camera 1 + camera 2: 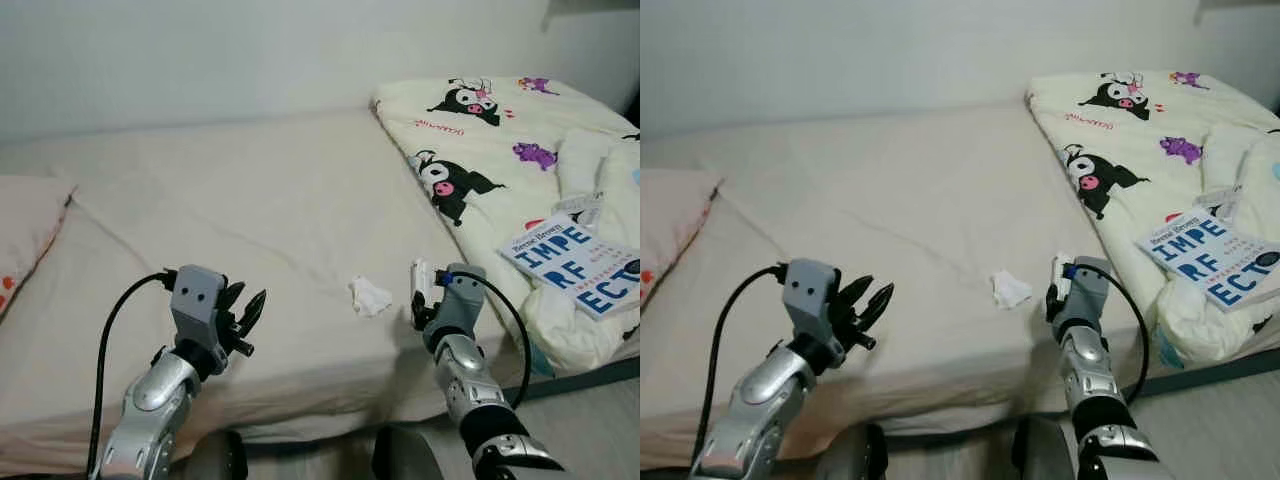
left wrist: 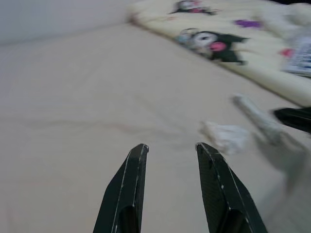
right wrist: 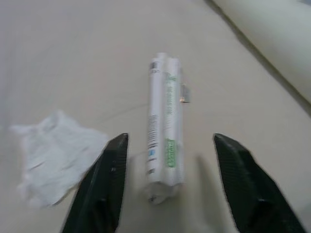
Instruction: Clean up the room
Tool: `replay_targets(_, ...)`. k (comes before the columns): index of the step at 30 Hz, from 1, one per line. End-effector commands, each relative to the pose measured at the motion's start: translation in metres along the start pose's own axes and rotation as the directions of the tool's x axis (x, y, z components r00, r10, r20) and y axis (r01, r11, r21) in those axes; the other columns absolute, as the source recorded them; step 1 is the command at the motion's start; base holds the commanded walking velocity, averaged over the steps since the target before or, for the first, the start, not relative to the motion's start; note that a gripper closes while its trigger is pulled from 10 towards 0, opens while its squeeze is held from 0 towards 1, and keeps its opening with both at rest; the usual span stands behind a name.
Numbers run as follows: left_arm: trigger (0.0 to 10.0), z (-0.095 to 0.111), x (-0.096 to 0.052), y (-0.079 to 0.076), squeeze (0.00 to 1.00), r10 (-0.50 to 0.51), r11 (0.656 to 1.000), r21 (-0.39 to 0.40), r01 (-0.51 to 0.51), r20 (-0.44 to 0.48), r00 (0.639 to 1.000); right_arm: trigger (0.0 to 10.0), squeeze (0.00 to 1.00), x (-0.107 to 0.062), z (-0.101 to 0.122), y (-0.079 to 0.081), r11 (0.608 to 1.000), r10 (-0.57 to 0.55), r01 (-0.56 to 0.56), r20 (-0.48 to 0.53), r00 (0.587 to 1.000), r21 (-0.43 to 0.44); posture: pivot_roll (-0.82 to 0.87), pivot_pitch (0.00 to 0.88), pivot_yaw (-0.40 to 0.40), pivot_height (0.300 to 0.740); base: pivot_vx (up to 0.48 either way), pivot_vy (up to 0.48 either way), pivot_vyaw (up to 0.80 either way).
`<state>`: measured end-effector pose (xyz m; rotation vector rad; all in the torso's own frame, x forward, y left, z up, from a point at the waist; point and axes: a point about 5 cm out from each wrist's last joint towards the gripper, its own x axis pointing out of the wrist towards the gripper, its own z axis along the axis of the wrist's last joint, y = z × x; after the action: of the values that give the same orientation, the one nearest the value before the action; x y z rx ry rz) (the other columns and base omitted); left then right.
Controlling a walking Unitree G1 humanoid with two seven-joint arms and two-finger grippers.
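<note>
A crumpled white tissue (image 1: 370, 296) lies on the beige bed sheet (image 1: 250, 200) near the front edge. Just right of it lies a slim white tube with green print (image 3: 165, 141), which also shows in the head view (image 1: 420, 277). My right gripper (image 3: 169, 139) is open and low over the sheet. One of its black fingers (image 3: 109, 179) stands on each side of the tube, and neither finger touches it. My left gripper (image 1: 246, 317) is open and empty above the sheet, left of the tissue (image 2: 226, 137).
A cream quilt with cartoon figures (image 1: 480, 130) covers the right part of the bed. A blue and white book (image 1: 580, 265) lies on it. A pillow (image 1: 25, 230) is at the far left, a wall runs behind, and floor (image 1: 590, 420) shows at bottom right.
</note>
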<state>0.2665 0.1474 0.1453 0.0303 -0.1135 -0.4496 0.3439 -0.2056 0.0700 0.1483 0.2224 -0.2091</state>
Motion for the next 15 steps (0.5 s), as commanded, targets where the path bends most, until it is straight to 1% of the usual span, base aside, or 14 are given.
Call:
replay_targets(1, 10.0, 0.001, -0.005, -0.003, 0.0, -0.056, 0.998, -0.001, 0.056, -0.019, 0.998, 10.0, 1.0, 0.001, 0.001, -0.004, 0.999, -0.005, 0.005, -0.001, 1.0, 0.048, 0.11, 0.193, -0.034, 0.575, 0.0, 0.0, 0.0)
replay_targets(4, 10.0, 0.002, -0.005, -0.004, 0.0, -0.071, 0.997, 0.004, 0.071, -0.02, 0.997, 10.0, 1.0, 0.002, 0.001, -0.004, 0.999, -0.003, 0.003, -0.001, 1.0, 0.051, 0.11, 0.195, -0.034, 0.575, 0.0, 0.0, 0.0)
replay_targets(7, 10.0, 0.01, -0.009, -0.012, 0.0, -0.143, 0.99, -0.016, 0.143, -0.018, 0.99, 10.0, 1.0, 0.005, 0.002, -0.011, 0.998, -0.028, 0.029, -0.03, 0.999, 0.051, 0.14, 0.21, -0.033, 0.575, 0.0, 0.0, 0.0)
replay_targets(9, 10.0, 0.012, -0.01, -0.015, 0.0, -0.164, 0.986, -0.019, 0.163, -0.02, 0.986, 10.0, 1.0, 0.005, 0.002, -0.014, 0.998, -0.04, 0.043, -0.043, 0.998, 0.054, 0.14, 0.213, -0.031, 0.575, 0.0, 0.0, 0.0)
replay_targets(13, 10.0, 0.012, -0.011, -0.017, 0.0, -0.173, 0.985, -0.012, 0.173, -0.027, 0.985, 10.0, 1.0, 0.006, 0.001, -0.016, 0.997, -0.048, 0.052, -0.064, 0.997, 0.06, 0.16, 0.218, -0.03, 0.575, 0.0, 0.0, 0.0)
replay_targets(15, 10.0, 0.013, -0.013, -0.018, 0.0, -0.177, 0.984, 0.004, 0.177, -0.038, 0.983, 10.0, 1.0, 0.006, -0.001, -0.02, 0.995, -0.062, 0.069, -0.097, 0.993, 0.078, 0.18, 0.225, -0.024, 0.575, 0.0, 0.0, 0.0)
